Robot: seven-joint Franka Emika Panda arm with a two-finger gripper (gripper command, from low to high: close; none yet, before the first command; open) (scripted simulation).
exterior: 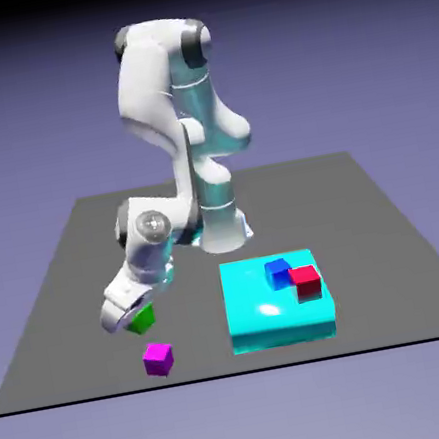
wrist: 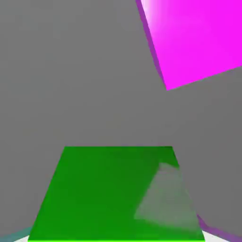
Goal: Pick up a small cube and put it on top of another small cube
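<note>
A small green cube [exterior: 142, 319] is up above the grey table toward the exterior view's left, and my gripper [exterior: 131, 314] holds it, tilted, with the jaws shut on its sides. In the hand view the green cube [wrist: 113, 194] fills the bottom middle, large, and hides most of the fingers. A small magenta cube [exterior: 158, 358] sits on the table just in front of the green one. In the hand view the magenta cube [wrist: 194, 38] is at the upper right, apart from the green cube.
A wide, flat cyan block [exterior: 272, 321] lies to the exterior view's right of the gripper. A blue cube [exterior: 278, 272] and a red cube [exterior: 305, 280] rest side by side on its top. The table's front edge runs just below the magenta cube.
</note>
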